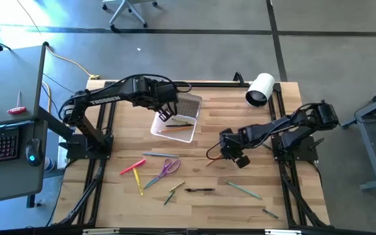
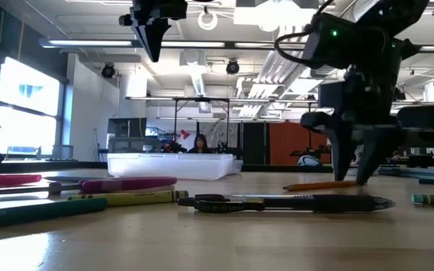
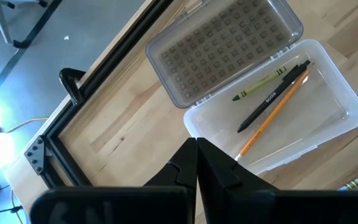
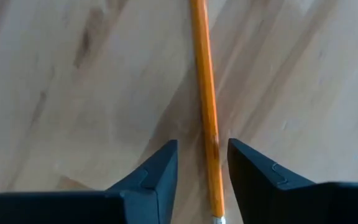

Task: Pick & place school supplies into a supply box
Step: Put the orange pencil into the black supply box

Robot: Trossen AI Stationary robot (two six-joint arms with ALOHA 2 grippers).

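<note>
From above I see my left gripper (image 1: 164, 116) hanging over the left rim of the supply box (image 1: 175, 124), while my right gripper (image 1: 230, 155) is down at the table (image 1: 240, 196) well to the box's right. Scissors (image 1: 168, 168), a pink marker (image 1: 133, 167) and a black pen (image 1: 199, 190) lie scattered in front of both.

At table height, the left gripper (image 2: 155, 34) is high above the box (image 2: 173, 165), fingers pressed together and empty. The right gripper (image 2: 353, 162) reaches the tabletop, straddling an orange pencil (image 2: 321, 185).

Through the left wrist camera, the closed fingers (image 3: 185, 168) meet in a point just short of the box (image 3: 340, 102), which holds a green crayon (image 3: 260, 81), a black pen (image 3: 273, 97) and an orange pencil (image 3: 272, 112); its ribbed lid (image 3: 222, 50) lies open beyond.

On the right wrist camera, the fingers (image 4: 157, 171) are parted with the orange pencil (image 4: 205, 99) running between them, nearer one finger, not yet clamped.
</note>
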